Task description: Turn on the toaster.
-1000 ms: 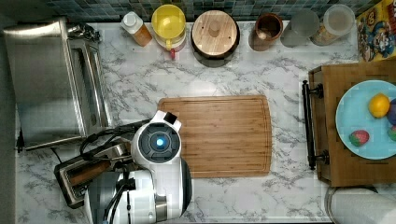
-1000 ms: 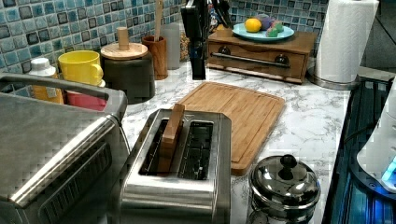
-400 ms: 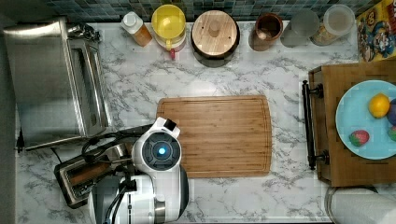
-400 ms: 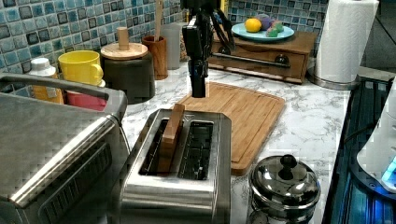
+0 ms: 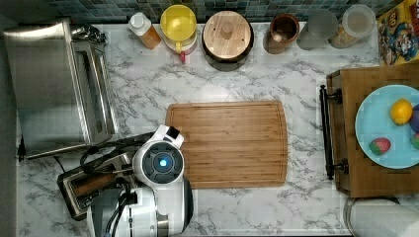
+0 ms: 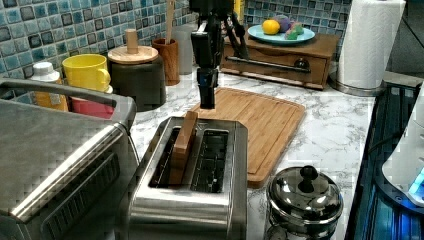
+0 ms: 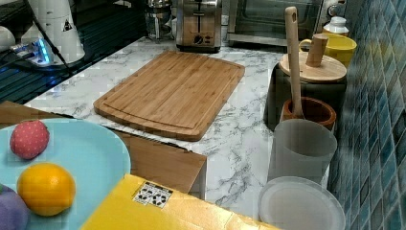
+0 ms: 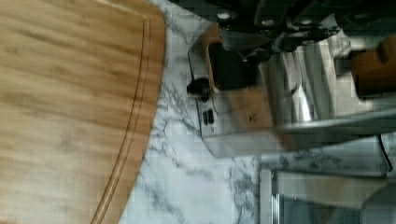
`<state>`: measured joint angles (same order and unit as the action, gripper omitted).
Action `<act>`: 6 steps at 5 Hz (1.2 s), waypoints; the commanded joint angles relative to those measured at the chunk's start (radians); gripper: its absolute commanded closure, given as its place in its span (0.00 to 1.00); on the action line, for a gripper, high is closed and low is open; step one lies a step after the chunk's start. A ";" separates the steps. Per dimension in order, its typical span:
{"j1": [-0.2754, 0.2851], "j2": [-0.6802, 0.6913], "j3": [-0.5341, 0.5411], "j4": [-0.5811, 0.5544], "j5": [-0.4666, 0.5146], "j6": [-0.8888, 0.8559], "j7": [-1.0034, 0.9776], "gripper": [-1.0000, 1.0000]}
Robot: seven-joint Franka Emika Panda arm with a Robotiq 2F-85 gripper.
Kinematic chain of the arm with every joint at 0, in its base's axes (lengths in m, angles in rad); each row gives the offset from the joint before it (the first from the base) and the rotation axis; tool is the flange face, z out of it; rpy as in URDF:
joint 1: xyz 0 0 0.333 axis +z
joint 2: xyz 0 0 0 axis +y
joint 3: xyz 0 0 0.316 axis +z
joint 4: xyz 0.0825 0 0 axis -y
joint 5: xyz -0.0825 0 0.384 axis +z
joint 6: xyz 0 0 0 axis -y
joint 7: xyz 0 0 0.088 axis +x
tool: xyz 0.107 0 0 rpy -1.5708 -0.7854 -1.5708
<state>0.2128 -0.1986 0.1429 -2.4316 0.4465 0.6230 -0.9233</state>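
Note:
The toaster [image 6: 200,175] is a small steel box with two dark slots, and a brown slice of toast [image 6: 182,145] stands in one slot. In the top view the toaster [image 5: 81,185] lies at the lower left, half hidden under my arm's wrist [image 5: 159,163]. My gripper [image 6: 206,100] points down at a slight tilt, just above and beyond the toaster's far end, over the near edge of the cutting board [image 6: 255,112]. The wrist view looks down the toaster's end face [image 8: 243,116], with its dark knob [image 8: 198,87] and small buttons. The right view has the toaster [image 7: 198,21] at the far end of the counter.
A large steel toaster oven [image 5: 54,89] stands beside the toaster. A lidded steel pot [image 6: 305,200] sits on the toaster's other side. Jars and a yellow mug [image 5: 179,22] line the tiled wall. A wooden box [image 5: 346,143] holds a blue plate of fruit.
In the left view my gripper has dropped lower and come closer to the toaster's far end. The toaster and the toast have not moved.

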 commanded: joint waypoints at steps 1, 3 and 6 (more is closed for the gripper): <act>0.005 0.059 0.011 0.031 0.007 0.005 0.050 1.00; 0.015 0.121 0.040 0.036 -0.016 0.022 0.073 1.00; -0.024 0.256 0.001 0.003 -0.035 0.014 0.117 1.00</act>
<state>0.2126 -0.0516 0.1554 -2.4141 0.4453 0.6475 -0.8848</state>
